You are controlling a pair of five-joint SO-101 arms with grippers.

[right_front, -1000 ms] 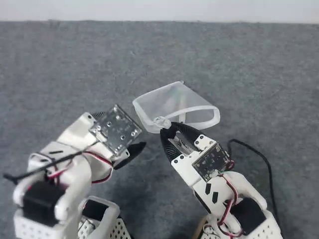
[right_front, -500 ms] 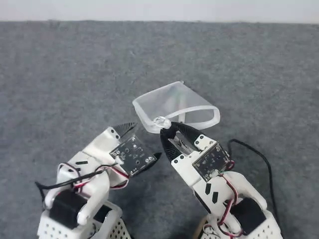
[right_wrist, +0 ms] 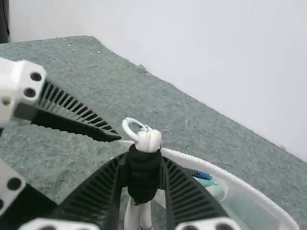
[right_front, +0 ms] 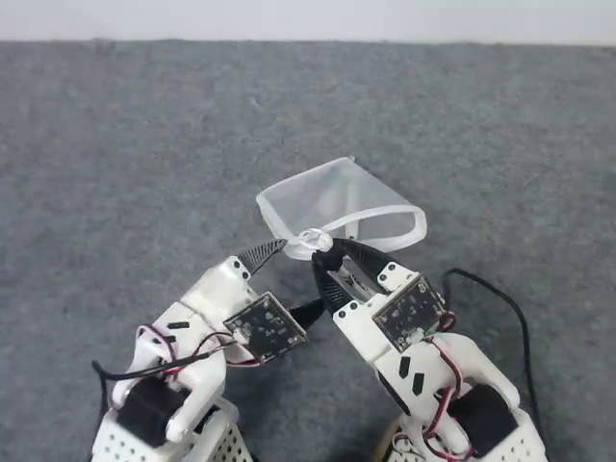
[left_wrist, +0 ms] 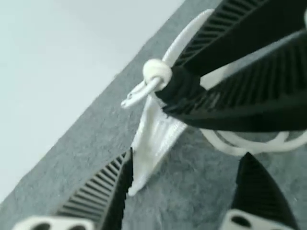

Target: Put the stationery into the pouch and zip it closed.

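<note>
Zipping stage. Pouch (right_front: pixel 342 207) held up by its zip pull, stationery (right_wrist: pixel 204 179) inside. Right gripper (right_front: pixel 322 252) clamped on zip pull (right_front: pixel 313 238); left gripper (right_front: pixel 294 279) spread wide at pouch's near corner. Likely next: left pinches that corner, right draws pull along.

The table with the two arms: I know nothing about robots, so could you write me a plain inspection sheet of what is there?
Surface: grey carpet-like surface, flat.
Job's things: translucent pouch at the middle, mouth open; stationery inside it; white zipper pull at its near end.
Clutter: nothing seen.
Grippers: right gripper shut on the zipper pull; left gripper open, beside the pouch's near corner.
Cables: black cable lying by the right arm; red and black wires on the arms.
Surroundings: pale wall behind.
</note>
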